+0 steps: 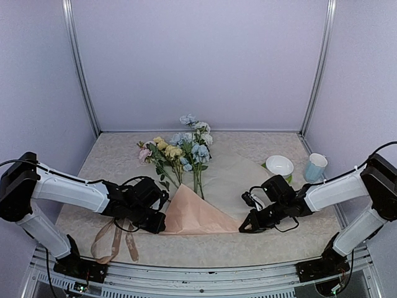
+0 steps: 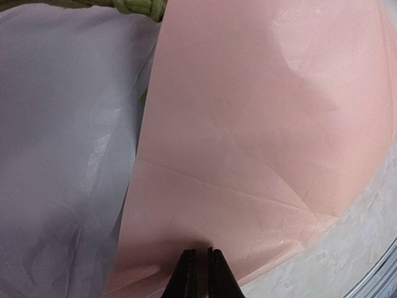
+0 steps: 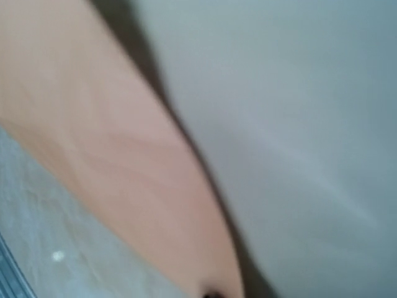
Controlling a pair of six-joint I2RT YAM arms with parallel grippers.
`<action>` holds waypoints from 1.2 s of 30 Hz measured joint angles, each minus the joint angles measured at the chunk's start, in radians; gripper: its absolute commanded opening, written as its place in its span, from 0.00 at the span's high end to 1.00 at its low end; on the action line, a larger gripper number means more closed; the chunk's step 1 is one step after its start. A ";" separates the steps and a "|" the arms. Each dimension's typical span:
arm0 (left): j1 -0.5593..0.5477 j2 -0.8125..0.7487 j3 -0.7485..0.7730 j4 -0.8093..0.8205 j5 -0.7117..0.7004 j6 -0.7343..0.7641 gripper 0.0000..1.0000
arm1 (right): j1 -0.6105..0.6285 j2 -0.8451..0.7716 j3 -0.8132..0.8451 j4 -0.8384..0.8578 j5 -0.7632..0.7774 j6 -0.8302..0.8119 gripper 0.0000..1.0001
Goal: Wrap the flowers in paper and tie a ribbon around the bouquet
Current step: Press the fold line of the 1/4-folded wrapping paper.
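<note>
Flowers (image 1: pixel 183 149) lying on the surface (image 1: pixel 291 239), blooms toward the back wall, stems pointing toward the near edge and slipping under the paper (image 1: pixel 198 214). Paper partly folded: peach flap lifted over the lower stems, a paler part (image 1: pixel 232 180) spread flat to the right of them. Left gripper (image 1: pixel 155 223) at the flap's left corner, jaws pinched nearly closed on the paper's edge, as seen close up from the left wrist (image 2: pixel 200 273). Right gripper (image 1: pixel 247 226) at the flap's right corner, jaws fully closed; right wrist view blurred, showing peach paper (image 3: pixel 124 167) just ahead, so hold on the sheet impossible to confirm. Ribbon (image 1: pixel 111 243) in loose loops by the near edge, below the left gripper, clear of the paper. White bowl (image 1: pixel 280 165) and pale blue cup (image 1: pixel 316 167) side by side at the right, well apart from the flowers.
</note>
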 measured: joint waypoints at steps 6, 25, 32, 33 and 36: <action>0.000 0.000 0.000 0.000 0.000 0.000 0.91 | -0.079 -0.119 -0.081 -0.056 0.026 0.018 0.97; -0.003 -0.006 -0.001 0.000 -0.002 0.000 0.89 | -0.014 -0.075 0.283 -0.236 0.028 -0.230 0.35; -0.005 -0.006 0.001 0.000 -0.003 0.000 0.87 | 0.049 0.249 0.426 -0.197 -0.020 -0.308 0.55; -0.005 -0.006 0.001 0.000 -0.003 0.000 0.87 | 0.061 0.271 0.430 -0.193 -0.029 -0.315 0.65; -0.005 -0.007 0.001 0.000 -0.001 0.000 0.86 | 0.080 0.285 0.430 -0.177 -0.063 -0.325 0.87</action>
